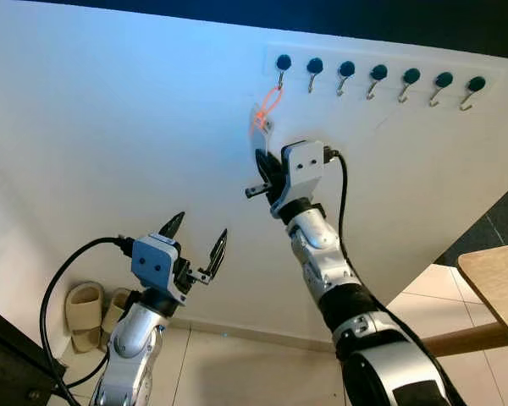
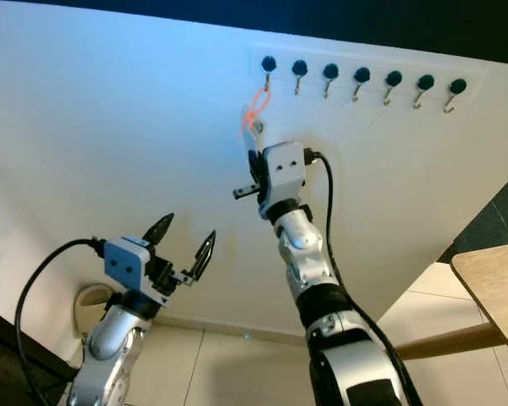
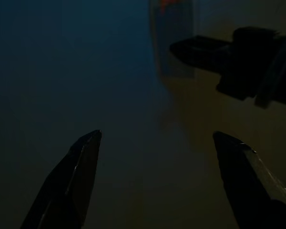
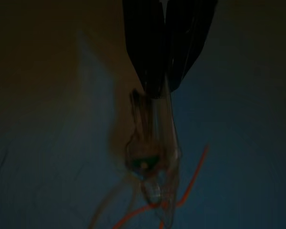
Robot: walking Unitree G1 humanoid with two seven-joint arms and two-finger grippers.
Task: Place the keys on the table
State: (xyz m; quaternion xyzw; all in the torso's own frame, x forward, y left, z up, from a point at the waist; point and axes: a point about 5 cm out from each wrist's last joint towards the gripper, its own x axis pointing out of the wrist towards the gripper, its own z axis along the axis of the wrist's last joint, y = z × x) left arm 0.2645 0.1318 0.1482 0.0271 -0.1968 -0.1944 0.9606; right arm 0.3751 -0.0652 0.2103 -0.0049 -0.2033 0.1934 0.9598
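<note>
At the lower left of the head view, slippers (image 1: 86, 315) are lying on the floor by the wall (image 1: 110, 127). Just right of them the left arm is bending upward, its left hand (image 1: 198, 239) pointing up and to the right with both black fingers spread wide and holding nothing. In the left wrist view the left hand (image 3: 157, 181) is likewise showing its two tips far apart.

At the centre the right arm is stretching steeply up from the lower right, wrist against the wall. Its right hand (image 1: 262, 162) is reaching up to the keys (image 1: 262, 125), which are hanging by an orange loop (image 1: 268, 108) from the leftmost hook (image 1: 282, 69) in the upper middle. In the dim right wrist view the fingers are pressing together on the keys (image 4: 152, 143).

At the right edge, the tabletop (image 1: 498, 275) corner is showing, well apart from the keys.
</note>
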